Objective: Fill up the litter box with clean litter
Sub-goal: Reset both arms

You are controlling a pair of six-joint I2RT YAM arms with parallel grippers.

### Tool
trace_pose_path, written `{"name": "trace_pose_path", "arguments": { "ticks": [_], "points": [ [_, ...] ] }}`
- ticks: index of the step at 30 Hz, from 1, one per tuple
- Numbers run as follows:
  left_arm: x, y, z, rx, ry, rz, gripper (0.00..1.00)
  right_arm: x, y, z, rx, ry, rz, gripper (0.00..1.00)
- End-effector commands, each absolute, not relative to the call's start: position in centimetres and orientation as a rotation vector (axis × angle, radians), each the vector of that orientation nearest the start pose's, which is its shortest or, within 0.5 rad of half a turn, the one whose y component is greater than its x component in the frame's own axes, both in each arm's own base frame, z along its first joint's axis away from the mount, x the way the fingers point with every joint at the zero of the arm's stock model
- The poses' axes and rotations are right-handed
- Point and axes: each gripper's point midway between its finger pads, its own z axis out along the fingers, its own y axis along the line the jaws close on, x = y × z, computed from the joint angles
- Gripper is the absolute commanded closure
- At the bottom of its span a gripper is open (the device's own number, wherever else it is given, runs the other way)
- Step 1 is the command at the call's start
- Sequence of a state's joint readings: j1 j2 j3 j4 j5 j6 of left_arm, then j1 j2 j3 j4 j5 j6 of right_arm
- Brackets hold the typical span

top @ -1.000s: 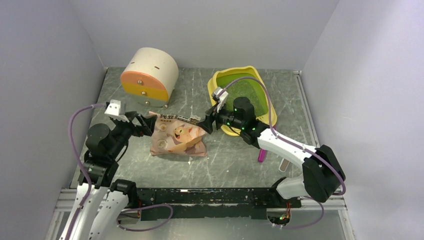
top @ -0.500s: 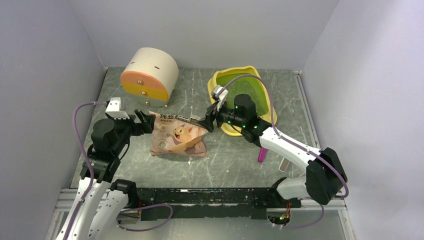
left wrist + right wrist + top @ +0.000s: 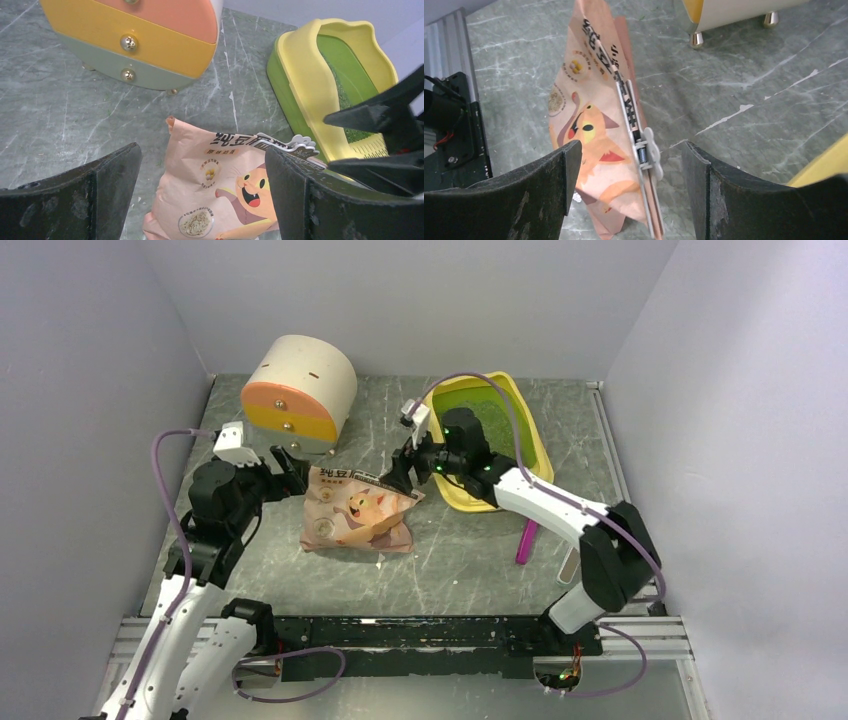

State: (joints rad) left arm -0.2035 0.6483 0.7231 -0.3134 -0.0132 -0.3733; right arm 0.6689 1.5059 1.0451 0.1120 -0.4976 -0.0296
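Observation:
The litter box (image 3: 495,377), a yellow tray with a lime-green pan, stands at the back right, partly under my right arm. In the left wrist view the litter box (image 3: 310,85) holds greenish granules, the clean litter (image 3: 345,102). A pink cat-printed bag (image 3: 355,512) lies in the middle, its top edge closed by a grey clip (image 3: 644,150). My right gripper (image 3: 398,475) is open, with its jaws on either side of the clipped edge and a gap on both sides. My left gripper (image 3: 287,466) is open just off the bag's upper left corner, with the bag (image 3: 215,190) beyond its fingers.
A cream-and-orange cylindrical container (image 3: 300,390) with small drawers stands at the back left, close behind the bag. A magenta scoop (image 3: 527,538) lies on the table right of the bag, beneath my right forearm. Grey walls close in the table on three sides.
My left gripper has come down a little, still just off the bag's left corner. My right gripper has shifted left and farther back along the bag's top edge. The bag has not moved.

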Motion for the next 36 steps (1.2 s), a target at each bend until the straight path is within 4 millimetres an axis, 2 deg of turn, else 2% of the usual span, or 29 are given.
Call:
{"name": "trace_pose_path", "arguments": {
  "ticks": [1, 3, 6, 7, 9, 11, 15, 16, 18, 21, 24, 26, 30, 36],
  "points": [
    [27.3, -6.4, 26.4, -0.173, 1.809, -0.370, 0.03, 31.3, 34.9, 17.7, -1.034, 1.822, 0.878, 0.24],
    [27.2, -6.1, 26.0, -0.184, 1.829, -0.350, 0.03, 31.4, 34.9, 16.6, -1.085, 1.851, 0.859, 0.25],
    [27.1, -5.9, 25.8, -0.190, 1.841, -0.333, 0.03, 31.1, 35.1, 15.9, -1.151, 1.850, 0.873, 0.32],
    [27.1, -5.9, 25.7, -0.188, 1.844, -0.333, 0.03, 31.1, 35.2, 15.7, -1.152, 1.857, 0.878, 0.36],
    [27.1, -6.2, 25.5, -0.171, 1.850, -0.344, 0.03, 30.9, 35.4, 15.4, -1.161, 1.862, 0.900, 0.51],
    [27.2, -6.4, 25.6, -0.155, 1.852, -0.352, 0.03, 30.8, 35.6, 15.6, -1.162, 1.863, 0.912, 0.55],
    [27.6, -6.2, 25.9, -0.160, 1.865, -0.330, 0.03, 32.3, 34.6, 17.1, -1.069, 1.882, 0.794, 0.39],
    [27.7, -5.9, 25.9, -0.171, 1.873, -0.314, 0.03, 32.6, 34.1, 17.9, -1.038, 1.866, 0.762, 0.37],
    [27.9, -5.6, 26.1, -0.176, 1.882, -0.291, 0.03, 33.2, 32.9, 20.1, -0.953, 1.816, 0.692, 0.24],
    [28.1, -5.2, 26.3, -0.184, 1.902, -0.256, 0.03, 34.4, 29.5, 24.3, -0.685, 1.717, 0.566, 0.13],
    [28.3, -4.4, 26.3, -0.213, 1.923, -0.205, 0.03, 34.3, 25.4, 27.4, -0.421, 1.662, 0.491, 0.02],
    [28.4, -4.1, 26.4, -0.221, 1.932, -0.180, 0.03, 33.9, 22.7, 28.5, -0.277, 1.650, 0.451, 0.00],
    [28.7, -3.7, 26.9, -0.223, 1.916, -0.152, 0.03, 32.8, 18.3, 28.6, -0.067, 1.676, 0.375, 0.00],
    [29.0, -3.3, 29.2, -0.221, 1.894, -0.125, 0.03, 31.7, 16.0, 27.2, -0.052, 1.760, 0.288, 0.00]
  ]
}}
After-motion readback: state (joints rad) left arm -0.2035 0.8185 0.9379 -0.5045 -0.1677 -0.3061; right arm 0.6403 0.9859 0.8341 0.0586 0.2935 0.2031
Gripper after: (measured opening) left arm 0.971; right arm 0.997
